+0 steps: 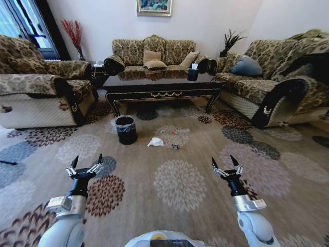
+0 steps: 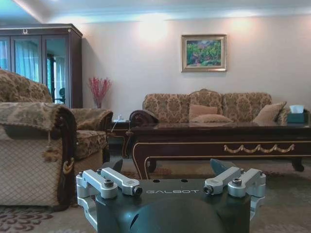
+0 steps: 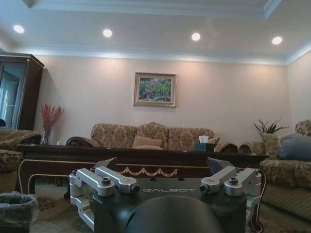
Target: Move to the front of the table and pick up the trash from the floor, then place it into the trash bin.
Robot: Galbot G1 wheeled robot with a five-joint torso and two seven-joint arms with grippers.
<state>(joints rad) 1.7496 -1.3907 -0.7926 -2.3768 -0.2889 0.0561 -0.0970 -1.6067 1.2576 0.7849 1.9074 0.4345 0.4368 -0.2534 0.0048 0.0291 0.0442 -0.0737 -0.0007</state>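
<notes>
**Both grippers spread, trash well ahead on the carpet**

Nearest: left gripper (image 1: 85,165) and right gripper (image 1: 226,164), both raised over the carpet (image 1: 180,185), fingers spread wide, holding nothing. Ahead of both and between them, well apart from either: crumpled white tissue (image 1: 155,142), small dark wrapper (image 1: 175,147), clear plastic piece with red (image 1: 174,131). Trash bin (image 1: 126,129) just beside the tissue, on the left gripper's side; table (image 1: 162,84) beyond.

Likely feather-light, all of it. Tissue soft, crushable: best pinched at its raised crumpled peak. Wrapper crumpled too, standing up off the carpet; plastic probably slick, lying low: harder to pinch, best taken across its narrow width.
</notes>
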